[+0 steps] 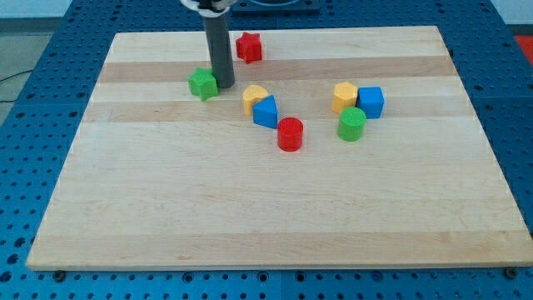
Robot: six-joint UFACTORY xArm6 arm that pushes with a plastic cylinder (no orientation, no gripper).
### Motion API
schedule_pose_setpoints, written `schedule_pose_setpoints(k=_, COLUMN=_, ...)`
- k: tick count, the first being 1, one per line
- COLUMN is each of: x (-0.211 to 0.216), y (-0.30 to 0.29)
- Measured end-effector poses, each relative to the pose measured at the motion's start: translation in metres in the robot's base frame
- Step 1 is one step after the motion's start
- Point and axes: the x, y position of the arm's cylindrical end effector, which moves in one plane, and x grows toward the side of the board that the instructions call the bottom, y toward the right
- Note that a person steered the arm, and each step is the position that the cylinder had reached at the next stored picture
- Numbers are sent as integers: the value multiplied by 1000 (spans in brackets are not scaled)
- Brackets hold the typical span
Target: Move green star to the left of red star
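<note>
The green star (202,83) lies on the wooden board (166,192) near the view's top, left of centre. The red star (248,47) lies up and to the right of it, near the board's top edge. My tip (225,86) rests on the board right against the green star's right side, between it and the yellow block further right. The rod rises straight up out of the view's top, passing just left of the red star.
A yellow block (255,97) touches a blue block (266,112), with a red cylinder (290,134) just below them. Further right sit a yellow block (344,97), a blue cube (371,102) and a green cylinder (351,124).
</note>
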Motion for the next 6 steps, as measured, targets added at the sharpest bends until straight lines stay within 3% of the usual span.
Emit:
schedule_pose_setpoints(k=1, x=32, y=22)
schedule_pose_setpoints(k=2, x=51, y=-56)
schedule_pose_setpoints(k=3, x=3, y=-78)
schedule_pose_setpoints(k=4, x=-32, y=-56)
schedule_pose_setpoints(k=5, x=1, y=-109)
schedule_pose_setpoints(k=6, x=52, y=-107)
